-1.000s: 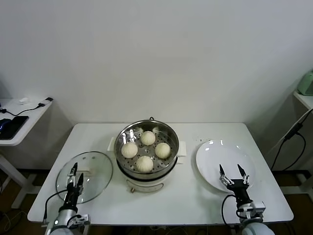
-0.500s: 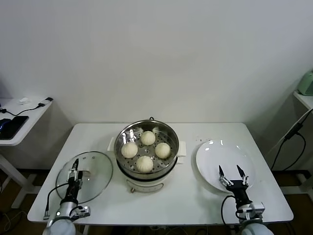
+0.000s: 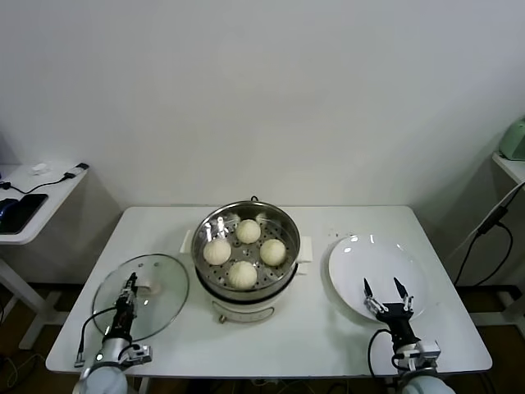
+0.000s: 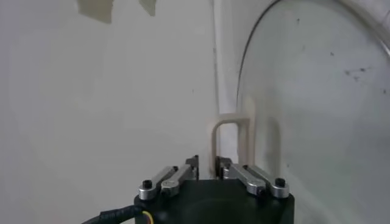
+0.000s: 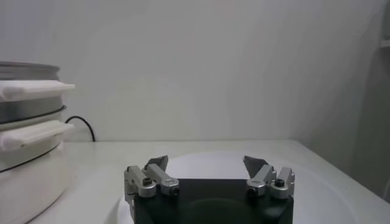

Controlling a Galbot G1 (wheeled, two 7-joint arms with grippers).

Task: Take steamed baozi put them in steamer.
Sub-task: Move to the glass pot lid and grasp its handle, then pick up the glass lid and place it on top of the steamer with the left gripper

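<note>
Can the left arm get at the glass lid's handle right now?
Probably yes: the left gripper sits right over the glass lid, partly open, with the handle just ahead and nothing between them.

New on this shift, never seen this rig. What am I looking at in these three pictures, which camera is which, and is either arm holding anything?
A two-armed robot faces a white table. The wide picture comes from its head; the other two from cameras on each wrist. In the middle stands the steamer, with four steamed baozi already inside. The glass lid lies at the robot's left, a bare white plate at its right. The left end effector sits partly open over the lid; the right end effector is open at the plate's near edge. Neither holds anything.
</note>
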